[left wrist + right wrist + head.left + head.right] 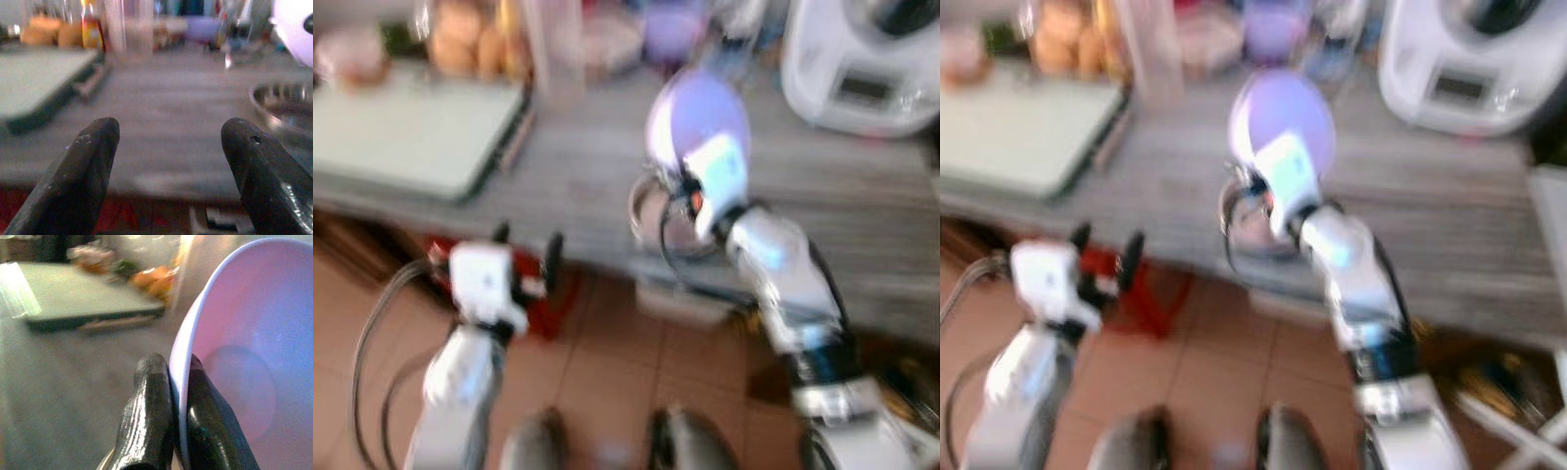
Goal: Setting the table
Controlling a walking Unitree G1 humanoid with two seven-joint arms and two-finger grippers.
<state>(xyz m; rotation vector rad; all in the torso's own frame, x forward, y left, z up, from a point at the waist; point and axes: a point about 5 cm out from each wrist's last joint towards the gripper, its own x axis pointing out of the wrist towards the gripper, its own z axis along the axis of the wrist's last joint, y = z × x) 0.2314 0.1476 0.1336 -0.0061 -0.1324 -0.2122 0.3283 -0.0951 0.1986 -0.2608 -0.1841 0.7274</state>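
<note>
L gripper (529,257) spread wide, nothing in it, low by the counter (587,186) edge. R gripper (171,396) pinching rim of lilac bowl (697,122), held up over counter, just above metal bowl (286,110). Views blurry.

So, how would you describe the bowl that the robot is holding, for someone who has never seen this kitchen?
Look at the long grey wooden counter, with a white kitchen machine at its far right end. Above the counter's middle, the right hand pinches the rim of a pale lilac plastic bowl, held tilted on edge. The metal bowl beneath it rests on the counter and is shiny, not lilac.
</note>
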